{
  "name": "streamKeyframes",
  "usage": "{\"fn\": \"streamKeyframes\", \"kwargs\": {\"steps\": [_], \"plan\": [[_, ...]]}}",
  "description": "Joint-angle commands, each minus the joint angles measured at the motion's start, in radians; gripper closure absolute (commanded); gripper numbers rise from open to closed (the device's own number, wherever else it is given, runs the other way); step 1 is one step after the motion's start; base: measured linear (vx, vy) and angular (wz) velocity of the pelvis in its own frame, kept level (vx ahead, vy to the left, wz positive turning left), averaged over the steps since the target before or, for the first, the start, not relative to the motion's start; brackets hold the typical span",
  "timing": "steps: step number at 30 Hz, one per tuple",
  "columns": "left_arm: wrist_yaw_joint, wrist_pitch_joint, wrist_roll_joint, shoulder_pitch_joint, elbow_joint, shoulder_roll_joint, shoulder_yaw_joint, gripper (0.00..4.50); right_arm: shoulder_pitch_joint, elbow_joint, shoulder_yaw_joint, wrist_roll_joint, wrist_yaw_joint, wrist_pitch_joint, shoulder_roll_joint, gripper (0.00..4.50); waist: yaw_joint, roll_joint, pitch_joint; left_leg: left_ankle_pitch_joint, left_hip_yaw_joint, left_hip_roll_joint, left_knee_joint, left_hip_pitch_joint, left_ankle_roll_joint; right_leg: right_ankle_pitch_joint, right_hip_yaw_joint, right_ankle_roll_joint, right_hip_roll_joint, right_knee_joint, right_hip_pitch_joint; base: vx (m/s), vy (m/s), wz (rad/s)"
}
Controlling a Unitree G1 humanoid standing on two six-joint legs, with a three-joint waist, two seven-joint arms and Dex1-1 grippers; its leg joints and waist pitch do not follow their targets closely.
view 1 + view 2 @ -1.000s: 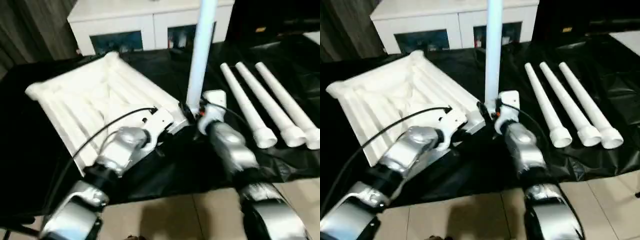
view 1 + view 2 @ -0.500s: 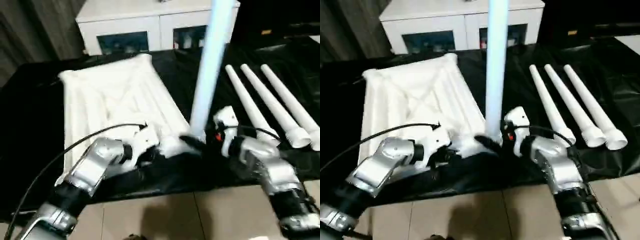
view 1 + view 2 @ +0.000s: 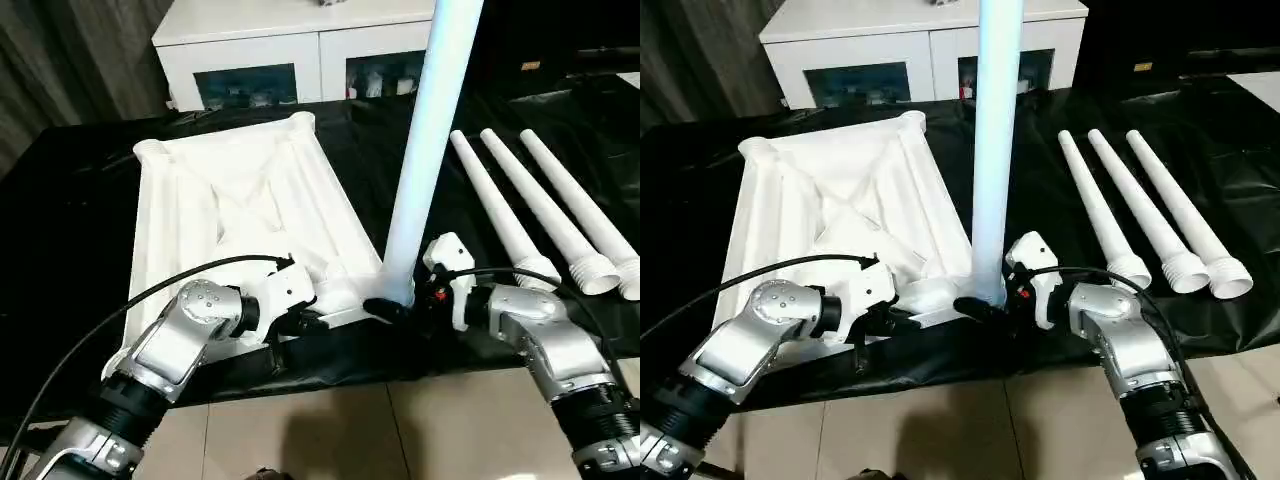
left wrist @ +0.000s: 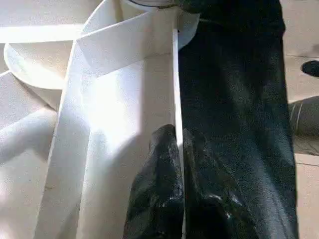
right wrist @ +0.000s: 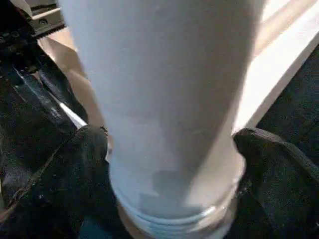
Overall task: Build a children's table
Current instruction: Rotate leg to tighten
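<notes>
Tabletop [image 3: 235, 205] has swung round since a second ago, your left gripper [image 4: 175, 149] pinching its rim, right gripper [image 3: 985, 303] clamping the leg [image 3: 992, 150] upright at the near corner socket, ready for threading.

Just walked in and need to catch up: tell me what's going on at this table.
The robot is fitting a leg to the upturned white tabletop. Its right gripper holds one leg upright at the tabletop's near corner, while the left gripper pinches the tabletop's near edge. Three more legs lie side by side on the black sheet.
</notes>
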Motion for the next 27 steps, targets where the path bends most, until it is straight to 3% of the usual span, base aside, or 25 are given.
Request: {"fn": "streamKeyframes", "kwargs": {"steps": [1, 4, 8, 14, 21, 24, 27], "plan": [[-0.013, -0.012, -0.025, -0.013, -0.053, 0.003, 0.010, 4.50, -0.001, 0.001, -0.013, -0.002, 0.014, -0.009, -0.003, 0.42, 0.001, -0.018, -0.073, -0.186, -0.019, 0.055, -0.064, 0.030, 0.087, -0.109, 0.025, -0.251, -0.048, -0.050, 0.043, 0.000, 0.000, 0.00], [-0.015, -0.015, -0.024, -0.013, -0.047, 0.006, 0.011, 4.50, -0.003, -0.002, -0.019, 0.006, 0.023, -0.014, -0.006, 0.73, 0.001, -0.017, -0.071, -0.220, -0.019, 0.055, -0.065, 0.029, 0.076, -0.159, 0.026, -0.244, -0.049, -0.053, 0.042, 0.000, 0.000, 0.00], [-0.017, -0.017, -0.023, -0.014, -0.042, 0.010, 0.013, 4.50, -0.007, 0.003, -0.020, 0.009, 0.032, -0.020, -0.010, 1.06, -0.001, -0.017, -0.072, -0.228, -0.021, 0.055, -0.065, 0.030, 0.065, -0.158, 0.026, -0.241, -0.047, -0.051, 0.042, 0.000, 0.000, 0.00], [-0.022, -0.013, -0.017, -0.010, -0.044, 0.014, 0.013, 4.50, -0.004, 0.014, -0.016, 0.011, 0.051, -0.023, -0.009, 1.60, 0.002, -0.017, -0.076, -0.179, -0.019, 0.053, -0.058, 0.027, 0.091, -0.093, 0.024, -0.257, -0.047, -0.045, 0.044, 0.000, 0.000, 0.00], [-0.006, -0.005, -0.006, -0.012, -0.019, 0.005, 0.009, 4.50, 0.003, 0.085, -0.031, 0.001, -0.030, -0.024, 0.056, 1.75, -0.001, -0.015, -0.075, -0.201, -0.020, 0.053, -0.059, 0.028, 0.083, -0.128, 0.023, -0.257, -0.047, -0.047, 0.043, 0.000, 0.000, 0.00], [0.063, 0.005, 0.014, -0.034, 0.035, -0.033, 0.021, 4.50, -0.004, 0.134, -0.045, -0.034, -0.167, -0.031, 0.118, 1.76, -0.014, -0.013, -0.067, -0.265, -0.021, 0.051, -0.067, 0.027, 0.046, -0.205, 0.025, -0.243, -0.046, -0.054, 0.037, 0.000, 0.000, 0.00], [0.192, 0.031, 0.055, -0.082, 0.125, -0.099, 0.035, 4.50, -0.020, 0.193, -0.065, -0.068, -0.356, -0.026, 0.205, 1.76, -0.023, -0.015, -0.063, -0.363, -0.024, 0.048, -0.073, 0.038, -0.010, -0.318, 0.025, -0.211, -0.046, -0.064, 0.032, 0.000, 0.000, 0.00]]}}
